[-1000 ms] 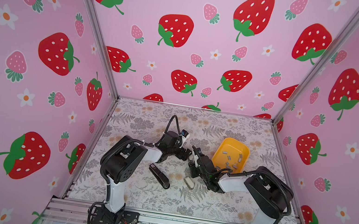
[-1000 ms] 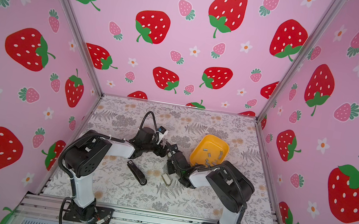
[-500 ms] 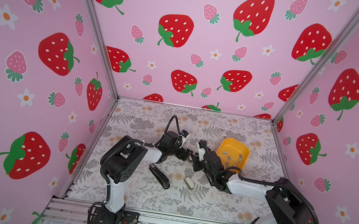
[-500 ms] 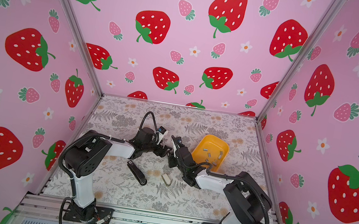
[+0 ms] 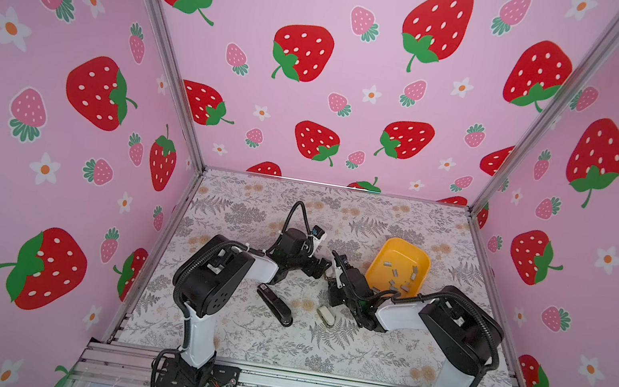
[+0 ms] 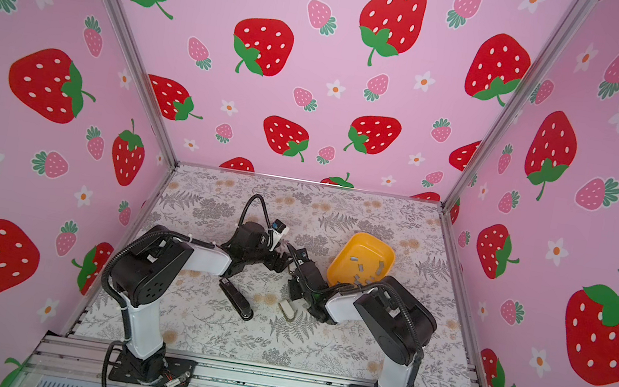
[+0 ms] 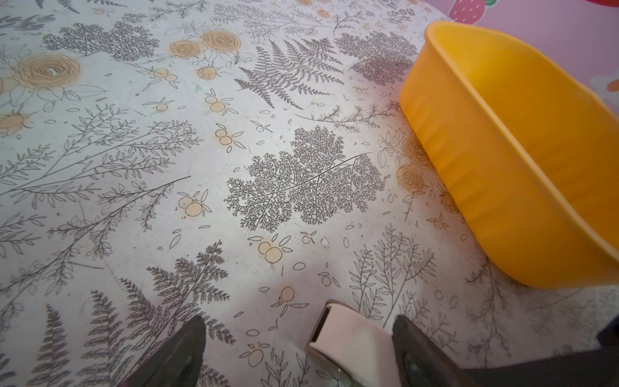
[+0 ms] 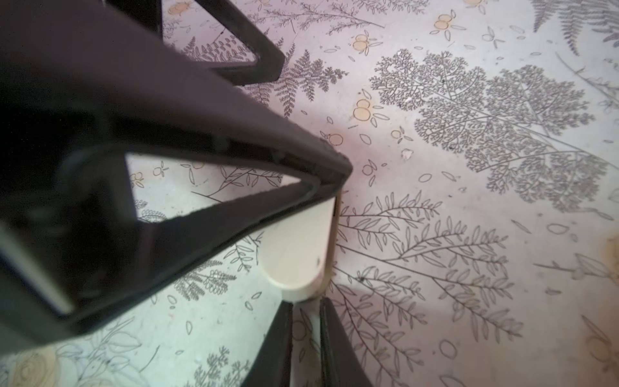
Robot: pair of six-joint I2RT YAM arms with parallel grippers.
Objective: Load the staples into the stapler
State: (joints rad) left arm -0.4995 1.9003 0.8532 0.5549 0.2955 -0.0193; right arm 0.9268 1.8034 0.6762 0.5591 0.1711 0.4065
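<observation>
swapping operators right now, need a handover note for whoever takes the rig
Left tool: wide open, nothing gripped, over the table.
Right tool: nearly closed, tips beside a small cream object; cannot tell whether it grips anything.
Staples: loose in the yellow tray.
Black stapler: lying on the table, looks closed, neither tool touching it.
Done: no loading visible.
Left: open the stapler, fetch a strip, load it, close.

Scattered grey staples [image 5: 387, 263], black stapler [image 5: 275, 307] flat

Your far surface [image 5: 256, 199] lies open. The yellow tray [image 5: 403, 243] blocks far right, the black stapler [image 5: 275, 306] near left.
</observation>
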